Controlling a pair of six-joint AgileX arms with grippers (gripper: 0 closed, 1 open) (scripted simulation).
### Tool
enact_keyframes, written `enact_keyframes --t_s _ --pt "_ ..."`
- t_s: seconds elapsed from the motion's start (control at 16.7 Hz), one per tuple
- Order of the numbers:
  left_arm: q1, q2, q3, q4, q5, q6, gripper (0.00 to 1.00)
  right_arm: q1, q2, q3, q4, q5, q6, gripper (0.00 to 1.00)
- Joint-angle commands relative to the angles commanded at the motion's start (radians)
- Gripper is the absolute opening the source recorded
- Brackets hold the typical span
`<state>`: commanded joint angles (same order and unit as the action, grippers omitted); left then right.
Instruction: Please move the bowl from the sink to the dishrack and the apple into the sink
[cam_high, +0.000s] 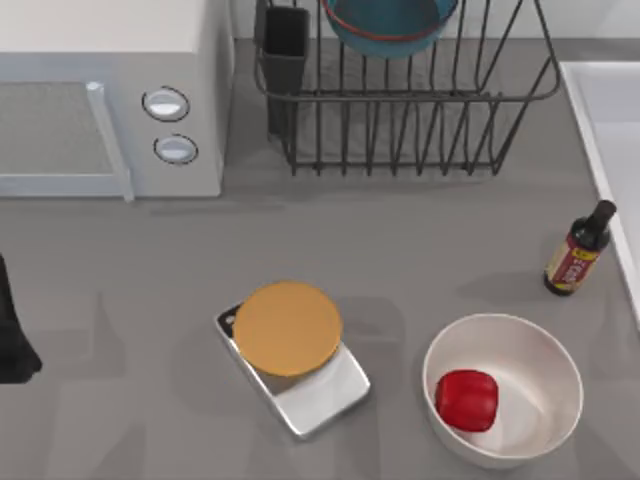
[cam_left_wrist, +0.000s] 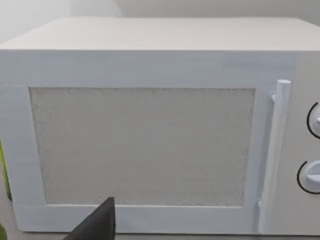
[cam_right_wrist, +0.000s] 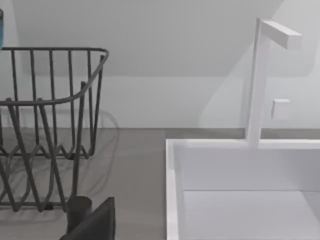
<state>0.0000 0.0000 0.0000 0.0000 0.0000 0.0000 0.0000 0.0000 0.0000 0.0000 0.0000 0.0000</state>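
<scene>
Bottle (cam_high: 577, 252) label writing is unreadable; whether either pincer is open, I cannot tell.

Counts, top view: 2 bowls – 1 teal bowl (cam_high: 390, 25) in the rack, 1 white bowl (cam_high: 503, 388) w/ 1 apple (cam_high: 467, 400) inside. 1 dishrack (cam_high: 405, 95), 1 utensil cup (cam_high: 284, 45). 1 microwave (cam_high: 110, 95) w/ 2 knobs. 1 sink (cam_high: 612, 150). 1 bottle (cam_high: 578, 250). 1 scale (cam_high: 293, 355).
</scene>
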Motion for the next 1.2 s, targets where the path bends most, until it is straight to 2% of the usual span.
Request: enact_keyframes --t_s 0.72,0.96,1.2 --pt "0.0 0.0 0.0 0.0 0.0 0.0 1.0 0.022 0.031 0.03 -0.021 0.005 0.02 1.0" --pt "0.0 0.0 0.0 0.0 0.0 0.0 1.0 0.14 0.215 0.187 -0.142 0.016 0.124 1.0" --pt "0.0 0.0 0.0 0.0 0.0 0.0 1.0 0.307 0.532 0.42 -0.345 0.01 0.283 1.0"
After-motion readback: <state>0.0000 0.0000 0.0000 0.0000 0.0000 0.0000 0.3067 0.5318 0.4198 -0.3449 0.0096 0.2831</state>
